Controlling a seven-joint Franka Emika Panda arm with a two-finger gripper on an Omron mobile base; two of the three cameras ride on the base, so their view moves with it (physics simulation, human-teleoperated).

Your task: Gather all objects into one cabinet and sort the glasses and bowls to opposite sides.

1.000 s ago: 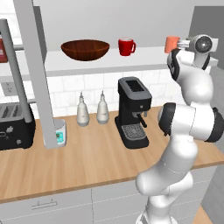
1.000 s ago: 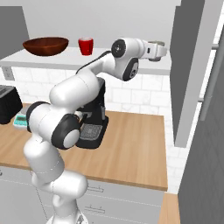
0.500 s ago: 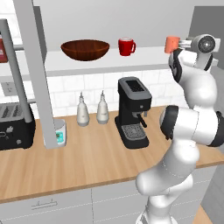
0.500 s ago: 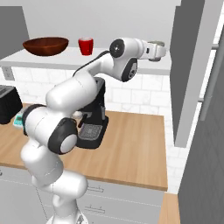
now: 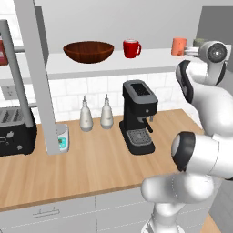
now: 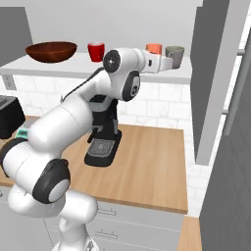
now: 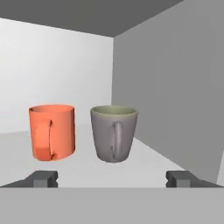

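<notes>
The gripper stands wide and empty, the grey cup just ahead of it, the orange cup beside that. The cup looks freshly placed; next I'd expect a pull-back, then checking the mug and bowl far along the shelf.

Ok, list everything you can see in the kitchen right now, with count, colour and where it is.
bowl: one, dark brown, left on the cabinet shelf
mug: one, red, right of the bowl
orange cup: one, salmon-orange, right part of the shelf
grey cup: one, pale grey, beside the orange cup, apart from it
coffee machine: one, black, on the wooden counter
bottles: two, pale, left of the coffee machine
toaster: one, black, far left of the counter
cabinet doors: two, grey, open at left and right
gripper: one, dark fingertips, open, before the two cups
</notes>
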